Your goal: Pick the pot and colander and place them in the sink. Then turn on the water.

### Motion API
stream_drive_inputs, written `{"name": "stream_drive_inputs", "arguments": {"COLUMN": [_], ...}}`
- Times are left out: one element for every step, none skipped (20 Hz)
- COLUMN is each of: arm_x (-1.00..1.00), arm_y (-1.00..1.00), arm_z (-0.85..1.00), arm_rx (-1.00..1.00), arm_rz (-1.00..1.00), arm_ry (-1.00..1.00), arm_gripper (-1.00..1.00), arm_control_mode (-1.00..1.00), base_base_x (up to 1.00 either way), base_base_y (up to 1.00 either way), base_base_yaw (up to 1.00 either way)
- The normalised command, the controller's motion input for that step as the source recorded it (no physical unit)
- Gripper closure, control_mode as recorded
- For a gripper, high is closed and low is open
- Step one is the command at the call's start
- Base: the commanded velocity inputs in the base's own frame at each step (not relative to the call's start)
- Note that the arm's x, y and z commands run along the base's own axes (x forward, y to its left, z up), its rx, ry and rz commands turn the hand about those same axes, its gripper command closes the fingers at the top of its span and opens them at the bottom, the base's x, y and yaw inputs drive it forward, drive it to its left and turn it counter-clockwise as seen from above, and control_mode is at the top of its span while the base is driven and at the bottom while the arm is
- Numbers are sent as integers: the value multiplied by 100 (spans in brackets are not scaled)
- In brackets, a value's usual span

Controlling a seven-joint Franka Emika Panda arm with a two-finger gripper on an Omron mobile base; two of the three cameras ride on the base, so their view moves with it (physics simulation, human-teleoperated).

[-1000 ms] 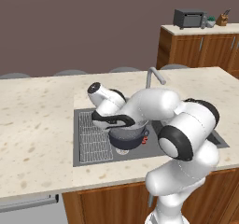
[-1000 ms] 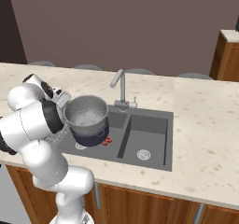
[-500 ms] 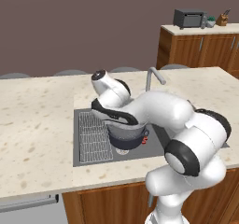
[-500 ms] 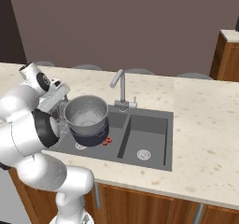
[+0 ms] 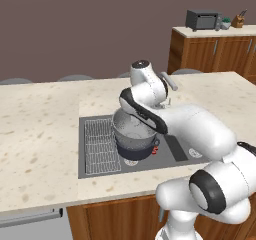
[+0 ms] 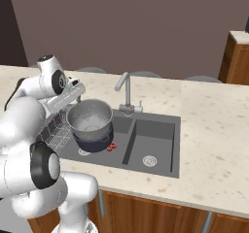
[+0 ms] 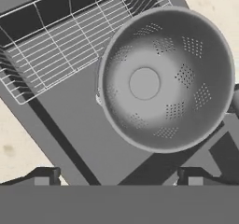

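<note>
Sitting in the left basin of the sink, the pot holds the colander, which is nested upright inside it with its wide rim resting above the pot's rim. In the hand view the colander shows an empty bowl with clusters of tiny holes around a plain round centre. A wire rack lies in the same basin, just beside the pot on the side away from the faucet. A small red thing lies on the basin floor, touching or almost touching the pot's base. The right basin holds nothing but its round drain. No stream runs from the faucet. The hand hangs above the sink, near the colander but apart from it, with its fingers spread wide and nothing between them. The speckled table surrounds the sink on all sides.
</note>
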Motion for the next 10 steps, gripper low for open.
{"name": "stream_drive_inputs", "arguments": {"arm_x": [-39,-39,-38,-37,-36,-36,-36,-33,-32,-26], "arm_y": [-89,-91,-92,-93,-98,-99,-100,-100,-100,-100], "arm_z": [26,25,24,21,20,16,17,14,14,22], "arm_rx": [23,23,24,24,25,25,26,27,27,27], "arm_rz": [0,0,0,0,0,0,0,0,0,0], "arm_ry": [0,0,0,0,0,0,0,0,0,-4], "arm_gripper": [-100,-100,-100,-100,-100,-100,-100,-100,-100,-100], "arm_control_mode": [-100,-100,-100,-100,-100,-100,-100,-100,-100,-100], "base_base_x": [0,0,0,0,0,0,0,0,0,0], "base_base_y": [0,0,0,0,0,0,0,0,0,0], "base_base_yaw": [0,0,0,0,0,0,0,0,0,0]}}
